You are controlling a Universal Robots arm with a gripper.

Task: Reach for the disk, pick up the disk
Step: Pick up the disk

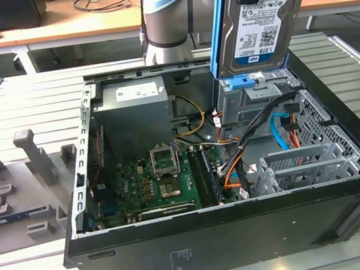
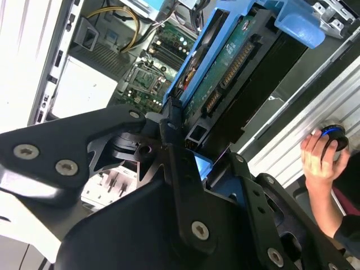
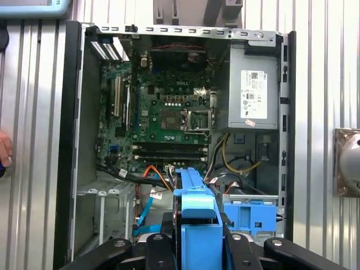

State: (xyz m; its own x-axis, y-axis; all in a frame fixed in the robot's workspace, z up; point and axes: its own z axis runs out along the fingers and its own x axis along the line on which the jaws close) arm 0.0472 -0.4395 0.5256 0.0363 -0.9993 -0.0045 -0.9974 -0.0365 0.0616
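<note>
Silver metal and a blue-and-white label mark the disk (image 1: 262,16), which hangs upright in the air above the open computer case (image 1: 250,233) in the exterior view, its blue carrier rail running down the edge toward that view's left. It sits clear of the case, just over the blue plastic bracket (image 1: 243,82) fixed on top of the metal drive cage (image 1: 251,106). The claw (image 2: 194,149) is pinching the disk: in the second wrist view its black fingers (image 2: 183,185) close against the disk's end, with the green circuit-board underside and connectors of the disk (image 2: 225,79) stretching away from them. In the first wrist view the blue rail of the disk (image 3: 194,211) stands between the dark finger links at the frame's lower edge, and beyond it the case lies open, showing the motherboard (image 3: 169,112), the grey power supply (image 3: 253,95) and loose orange, yellow and blue cables (image 3: 154,174). The case rests on its side on a slatted grey metal table (image 1: 17,99). On the exterior view's left a grey plastic fixture (image 1: 20,187) lies on the table, right beside the case. A person's hand (image 2: 320,163) rests on a round blue-topped object (image 2: 333,135) beside the table in the second wrist view.
</note>
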